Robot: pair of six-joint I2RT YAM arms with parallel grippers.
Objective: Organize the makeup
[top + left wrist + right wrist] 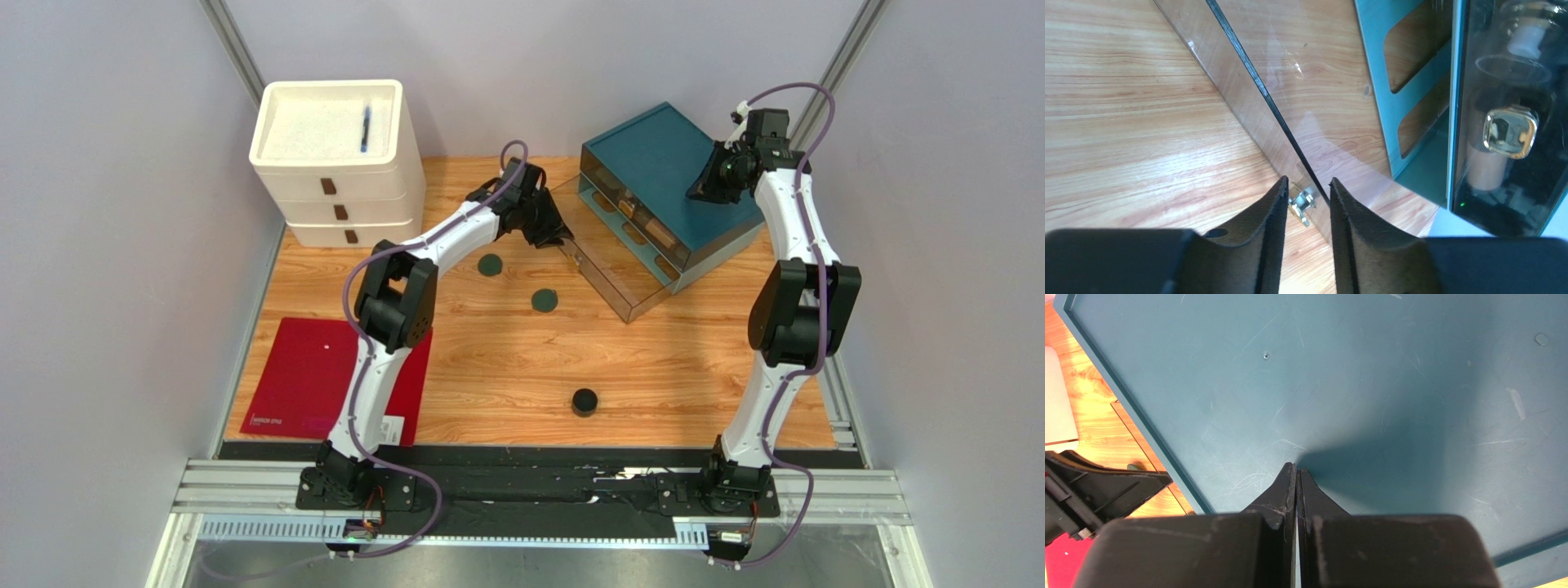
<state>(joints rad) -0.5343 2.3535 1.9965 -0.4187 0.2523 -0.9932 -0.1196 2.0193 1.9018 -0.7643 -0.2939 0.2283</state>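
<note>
Two flat dark-green discs (491,265) (545,299) and a black round jar (585,401) lie on the wooden table. The teal organizer (669,153) stands at the back right, its clear drawer (613,276) pulled out. Behind its dark front, the left wrist view shows a gold-capped bottle (1509,131) and a clear bottle (1517,55). My left gripper (1308,180) is open, its tips either side of the drawer's small metal knob (1303,205) with a gap showing. My right gripper (1297,467) is shut, tips down on the organizer's top (1389,386).
A white three-drawer unit (331,184) stands at the back left with a blue pen (366,128) on its top tray. A red mat (301,374) lies at the front left. Grey walls close in both sides.
</note>
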